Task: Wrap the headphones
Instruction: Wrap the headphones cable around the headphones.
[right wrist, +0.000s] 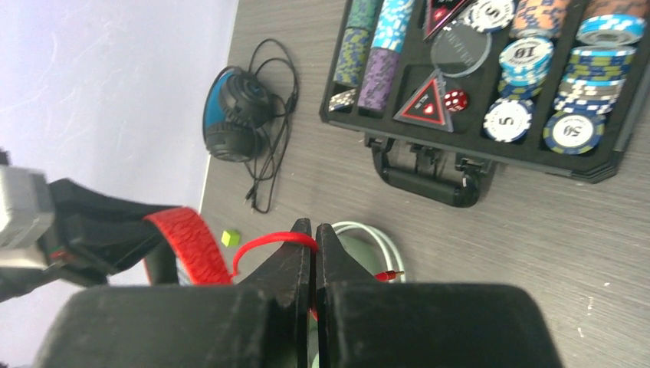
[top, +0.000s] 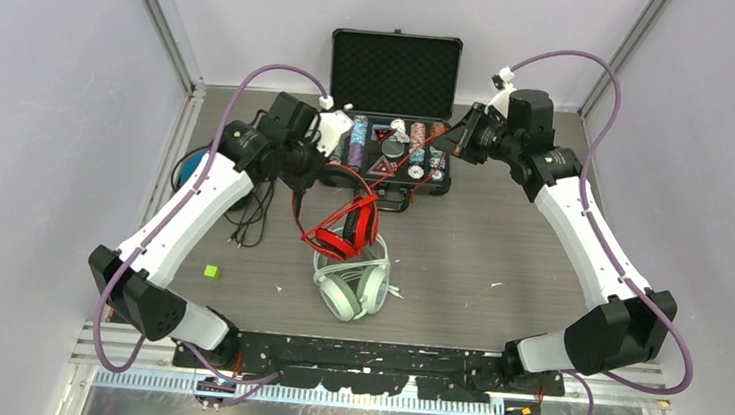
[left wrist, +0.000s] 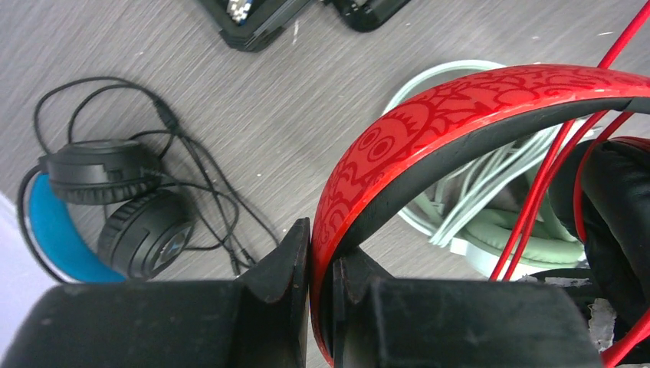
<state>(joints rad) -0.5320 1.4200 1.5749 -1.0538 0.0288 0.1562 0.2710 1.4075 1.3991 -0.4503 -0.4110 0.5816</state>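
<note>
While the left end effector (left wrist: 320, 253) clamps shut on the red headphones (top: 350, 226) by the band, lifted just in front of the chip case (top: 394, 69), the right end effector (right wrist: 314, 238) pinches their red cable (right wrist: 268, 239) closed, stretched over that case. Winding seems in hand; next the right should carry the cable round the band without slackening.
</note>
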